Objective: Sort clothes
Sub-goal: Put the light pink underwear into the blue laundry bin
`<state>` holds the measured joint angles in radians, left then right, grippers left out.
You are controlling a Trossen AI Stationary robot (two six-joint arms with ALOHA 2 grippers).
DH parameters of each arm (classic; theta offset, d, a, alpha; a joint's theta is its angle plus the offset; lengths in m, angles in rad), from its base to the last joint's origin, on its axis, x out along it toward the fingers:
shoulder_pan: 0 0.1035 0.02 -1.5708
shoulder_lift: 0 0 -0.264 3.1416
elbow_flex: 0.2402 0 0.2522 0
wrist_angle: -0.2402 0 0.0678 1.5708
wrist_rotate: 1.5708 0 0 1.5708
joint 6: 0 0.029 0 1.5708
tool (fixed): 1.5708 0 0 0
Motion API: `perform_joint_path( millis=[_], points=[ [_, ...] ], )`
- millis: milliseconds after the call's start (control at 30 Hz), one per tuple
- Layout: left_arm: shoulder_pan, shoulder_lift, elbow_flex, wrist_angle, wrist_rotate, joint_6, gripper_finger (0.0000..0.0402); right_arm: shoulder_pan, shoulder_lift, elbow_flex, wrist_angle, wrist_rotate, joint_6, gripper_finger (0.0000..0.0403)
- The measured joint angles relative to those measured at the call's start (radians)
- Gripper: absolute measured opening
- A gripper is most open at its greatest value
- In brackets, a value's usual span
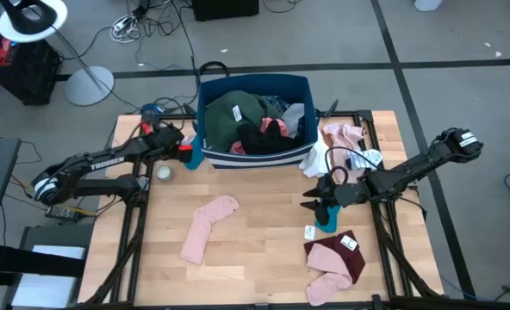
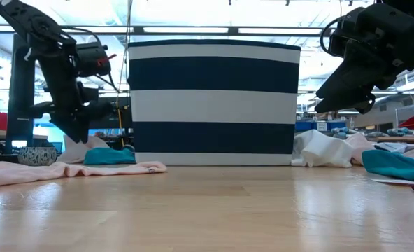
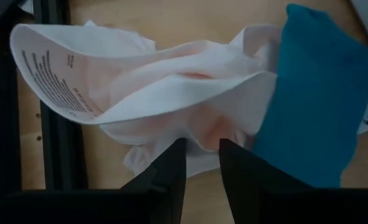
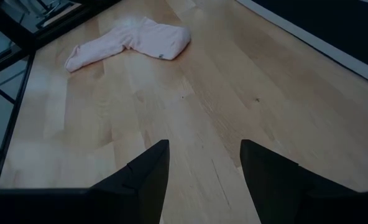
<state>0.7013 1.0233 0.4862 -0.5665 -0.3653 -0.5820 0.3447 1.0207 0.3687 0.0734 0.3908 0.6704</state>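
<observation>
My left gripper [image 1: 184, 148] is beside the left wall of the dark blue striped bin [image 1: 210, 157], closing on a white-pink tagged garment [image 3: 171, 93] that lies next to a teal piece [image 3: 314, 99]. My right gripper [image 1: 313, 201] is open and empty above bare table, by another teal piece [image 1: 326, 217]. A pink sock [image 1: 209, 226] lies flat at mid table. Maroon [image 1: 337, 252] and pink [image 1: 322, 284] pieces lie near the front right. White and pink items [image 1: 337, 142] lie right of the bin. Green, dark and pink clothes [image 1: 246, 120] fill the bin. My left gripper is about to pinch a bunched fold at the edge of the white-pink garment [image 3: 202, 147] between its two fingers, coming from above. The cloth's folds gather toward the fingers. In the low view it rises to a peak [image 2: 74, 143] under the gripper, and the rest lies on the table.
The bin stands at the table's far middle. A small round white object [image 1: 163, 172] sits near the left arm. A white tag [image 1: 310, 232] lies by the right teal piece. Bare wood lies between the sock and the right gripper. Cables and a lamp base are on the floor beyond.
</observation>
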Motion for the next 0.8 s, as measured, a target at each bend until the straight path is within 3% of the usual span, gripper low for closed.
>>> perform_joint_path(
  millis=[233, 467, 800],
  points=[
    [0.0, 0.027, 0.0, -0.001, 0.015, 0.003, 0.0012, 0.0, 0.0, 0.0, 0.0, 0.0, 0.0, 0.0199],
    [-0.002, 0.016, 0.04, -0.05, 0.071, 0.028, 0.0002, 0.0, 0.0, 0.0, 0.0, 0.0, 0.0, 0.0199],
    [-0.054, 0.016, 0.318, -0.267, 0.058, 0.103, 0.0001, 0.0, 0.0, 0.0, 0.0, 0.0, 0.0, 0.0199]
  ],
)
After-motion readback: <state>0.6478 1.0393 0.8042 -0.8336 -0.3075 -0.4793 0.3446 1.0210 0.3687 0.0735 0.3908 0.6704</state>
